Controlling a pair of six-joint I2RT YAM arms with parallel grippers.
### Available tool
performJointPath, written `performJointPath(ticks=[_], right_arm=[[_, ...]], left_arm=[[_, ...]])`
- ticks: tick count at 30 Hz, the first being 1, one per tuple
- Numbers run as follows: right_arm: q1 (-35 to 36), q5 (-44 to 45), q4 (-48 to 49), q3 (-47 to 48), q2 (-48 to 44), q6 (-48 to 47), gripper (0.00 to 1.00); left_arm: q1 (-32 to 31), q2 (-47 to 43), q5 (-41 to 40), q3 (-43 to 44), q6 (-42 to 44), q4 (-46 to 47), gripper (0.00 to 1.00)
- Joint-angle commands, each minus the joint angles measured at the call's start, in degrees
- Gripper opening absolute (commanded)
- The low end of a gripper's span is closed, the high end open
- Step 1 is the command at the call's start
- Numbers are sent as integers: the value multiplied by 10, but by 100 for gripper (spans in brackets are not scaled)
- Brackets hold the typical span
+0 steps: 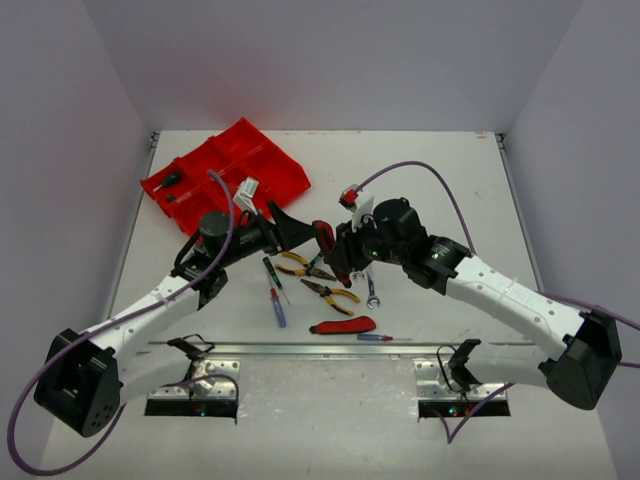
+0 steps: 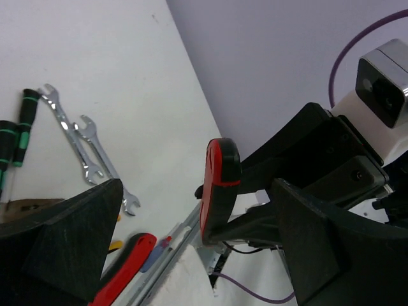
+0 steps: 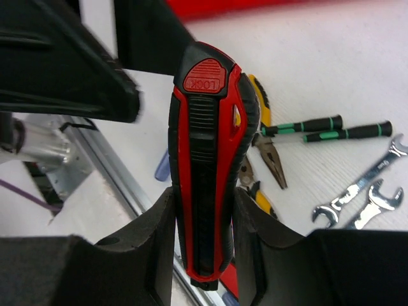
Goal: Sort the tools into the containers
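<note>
knife in r grip, l jaws wide

r gripper (image 3: 204,217) is clamped on the red-black utility knife (image 3: 207,146) by its lower handle. the lock-button end sticks out past the fingers, and the knife is held above table centre. l gripper (image 1: 300,228) has its jaws spread wide, one finger each side of the knife's free end; contact can't be told. red tray (image 1: 262,165) sits at 10 o'clock w/ a dark-handled tool (image 1: 170,180) in an end compartment. on the table below: yellow pliers (image 1: 330,292), screwdrivers (image 1: 275,295), wrenches (image 2: 73,137). 2nd knife (image 1: 343,326) is at 6 o'clock.
</note>
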Motion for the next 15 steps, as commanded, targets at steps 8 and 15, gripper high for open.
performJointPath(ticks=[8, 15], right_arm=[[3, -78, 80, 5, -23, 22, 14], [1, 23, 55, -7, -32, 52, 99]], left_arm=[[-78, 81, -31, 62, -25, 106, 29], [-66, 99, -257, 200, 47, -154, 0]])
